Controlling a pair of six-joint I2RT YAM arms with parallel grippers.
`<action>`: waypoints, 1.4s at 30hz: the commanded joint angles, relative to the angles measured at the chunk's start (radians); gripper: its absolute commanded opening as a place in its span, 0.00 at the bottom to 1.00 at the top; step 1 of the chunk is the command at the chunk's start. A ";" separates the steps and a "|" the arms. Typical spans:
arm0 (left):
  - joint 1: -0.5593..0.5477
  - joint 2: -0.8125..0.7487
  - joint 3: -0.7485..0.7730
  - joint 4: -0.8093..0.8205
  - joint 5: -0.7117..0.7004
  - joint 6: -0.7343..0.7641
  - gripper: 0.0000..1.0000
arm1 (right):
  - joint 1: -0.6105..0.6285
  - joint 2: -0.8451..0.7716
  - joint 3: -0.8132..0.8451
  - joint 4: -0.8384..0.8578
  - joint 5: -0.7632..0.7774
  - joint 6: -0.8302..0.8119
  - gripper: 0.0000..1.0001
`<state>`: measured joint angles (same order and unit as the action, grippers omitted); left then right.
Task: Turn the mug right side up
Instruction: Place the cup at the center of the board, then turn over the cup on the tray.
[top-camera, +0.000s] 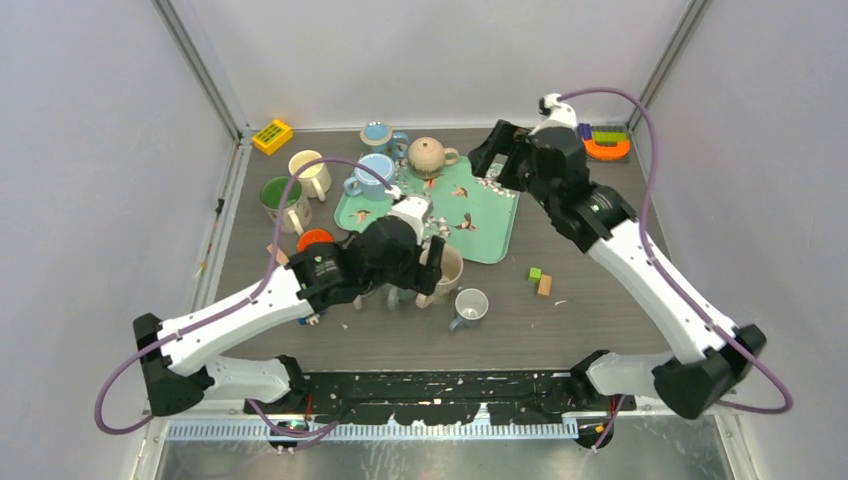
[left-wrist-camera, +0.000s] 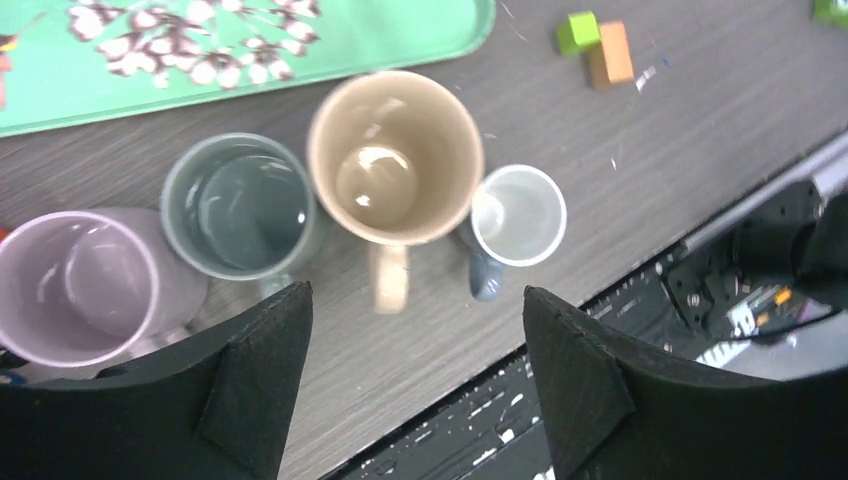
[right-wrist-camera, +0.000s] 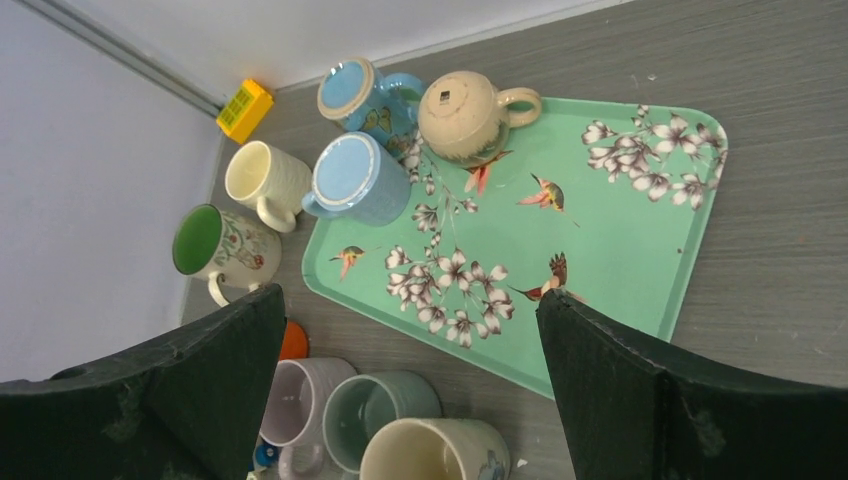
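Light is even and diffuse, falling from above; nothing is dim. In the top view the arms lay only faint, soft-edged shadows on the grey surface (top-camera: 560, 330), the pale walls wash out slightly, and fine detail is a little soft. In the left wrist view a bright glare spot sits inside the beige mug (left-wrist-camera: 395, 160), whose rim is slightly blurred; the fingers (left-wrist-camera: 255, 385) of the left pincer (left-wrist-camera: 414, 296) are black and nearly featureless. The right wrist view is crisp on the green tray (right-wrist-camera: 620, 250), while the right pincer (right-wrist-camera: 408, 298) is dark and soft.
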<state>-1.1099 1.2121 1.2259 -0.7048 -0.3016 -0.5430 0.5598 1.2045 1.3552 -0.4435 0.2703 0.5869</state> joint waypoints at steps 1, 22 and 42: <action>0.124 -0.075 -0.005 -0.013 0.068 -0.016 0.81 | -0.051 0.148 0.088 0.053 -0.178 -0.113 1.00; 0.284 -0.209 0.030 -0.151 0.128 0.007 1.00 | -0.277 1.156 0.788 0.355 -0.699 -0.168 1.00; 0.286 -0.285 0.038 -0.259 0.003 -0.064 1.00 | -0.291 1.313 0.745 0.728 -0.870 0.182 1.00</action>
<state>-0.8291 0.9577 1.2510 -0.9531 -0.2626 -0.5762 0.2363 2.6438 2.1635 0.1993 -0.5423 0.7532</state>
